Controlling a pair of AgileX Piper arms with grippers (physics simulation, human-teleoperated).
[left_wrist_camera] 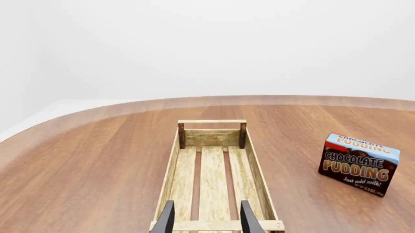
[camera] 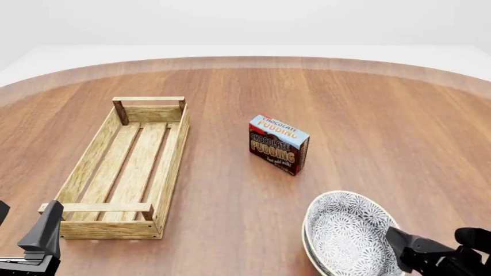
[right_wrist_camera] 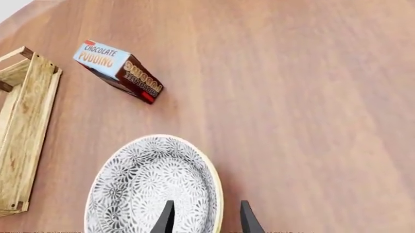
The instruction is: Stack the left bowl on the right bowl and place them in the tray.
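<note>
The counter (camera: 368, 115) is surveyed from high on the near side, facing forward and down. The tray (left_wrist_camera: 212, 167) is viewed lengthwise, closely, from the left wrist. The stacked bowls (right_wrist_camera: 155, 187) are viewed closely from the right wrist. The pudding box (camera: 279, 144) is shared by all views.

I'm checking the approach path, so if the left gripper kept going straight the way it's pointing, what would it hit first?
Most likely the tray. The left gripper looks along its length, fingers apart over the near end rail, so it would probably meet that rail or the slats behind it, depending on height, which the views don't settle.
</note>
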